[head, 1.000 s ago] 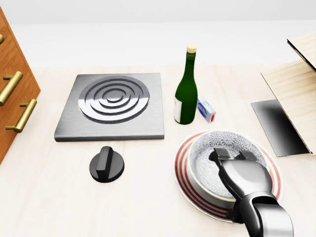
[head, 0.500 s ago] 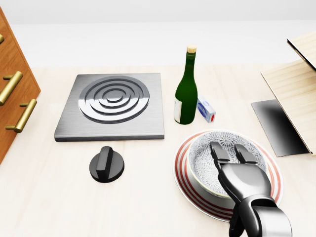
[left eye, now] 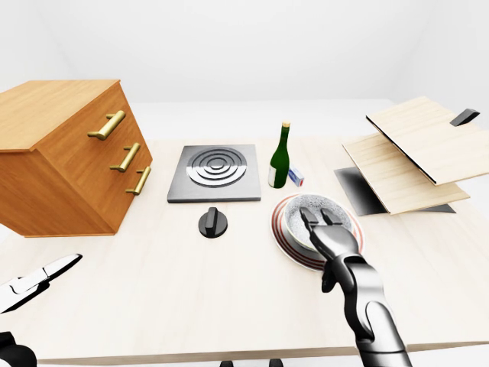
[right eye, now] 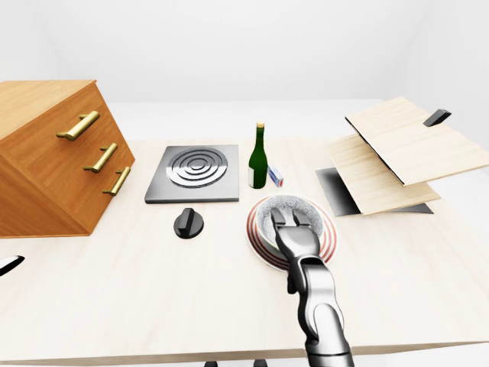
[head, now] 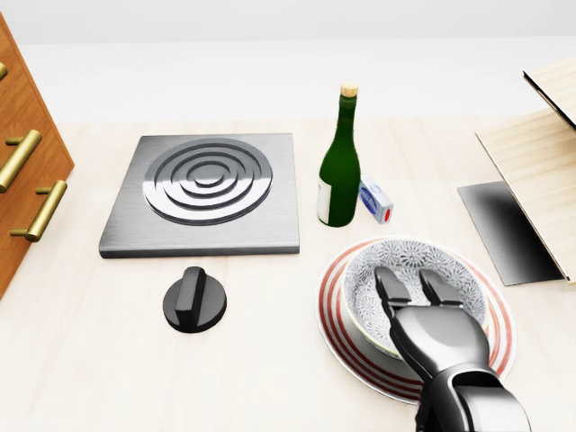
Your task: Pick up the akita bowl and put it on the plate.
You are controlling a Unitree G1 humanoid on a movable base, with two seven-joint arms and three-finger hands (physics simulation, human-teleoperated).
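Observation:
The akita bowl, white with a grey speckled inside, sits in the red-striped plate at the lower right of the head view. My right hand reaches up from the bottom edge and hovers over the bowl's near half. Its fingers are stretched out straight and open, and they grip nothing. The hand hides the bowl's near rim. My left hand shows at the lower left corner of the left-eye view, away from the table's things, with its fingers extended.
A steel burner plate and a black knob lie left of the plate. A green bottle and a small box stand just above it. A wooden drawer cabinet is at far left, and stacked boards at right.
My right hand's fingers have come off the bowl's rim and straightened. The hand has drawn back a little toward the bottom edge. The bowl stays on the plate.

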